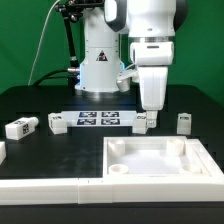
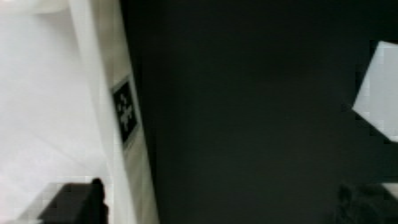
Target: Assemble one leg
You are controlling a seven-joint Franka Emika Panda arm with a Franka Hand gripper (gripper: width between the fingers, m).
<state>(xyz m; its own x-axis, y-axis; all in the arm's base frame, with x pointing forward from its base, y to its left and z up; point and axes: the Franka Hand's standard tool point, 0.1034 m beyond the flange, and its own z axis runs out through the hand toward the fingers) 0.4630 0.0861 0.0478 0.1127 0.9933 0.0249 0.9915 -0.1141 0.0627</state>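
Several legs lie on the black table in the exterior view: two at the exterior view's left [image 1: 20, 127] [image 1: 57, 123], one [image 1: 145, 122] just left of my gripper, one at the right [image 1: 184, 121]. My gripper [image 1: 150, 106] points down just right of that middle leg. In the wrist view my gripper [image 2: 217, 205] is open, and mostly dark table shows between its two black fingers [image 2: 71, 205]. A white piece with a marker tag on its edge [image 2: 125, 105] runs beside one finger. I cannot tell which part it is.
The large white tray-like piece [image 1: 160, 160] with corner sockets lies in front of my gripper. The marker board [image 1: 98, 119] lies behind, near the robot base. A white strip [image 1: 40, 186] runs along the front edge. A white corner [image 2: 377, 100] shows at the wrist view's edge.
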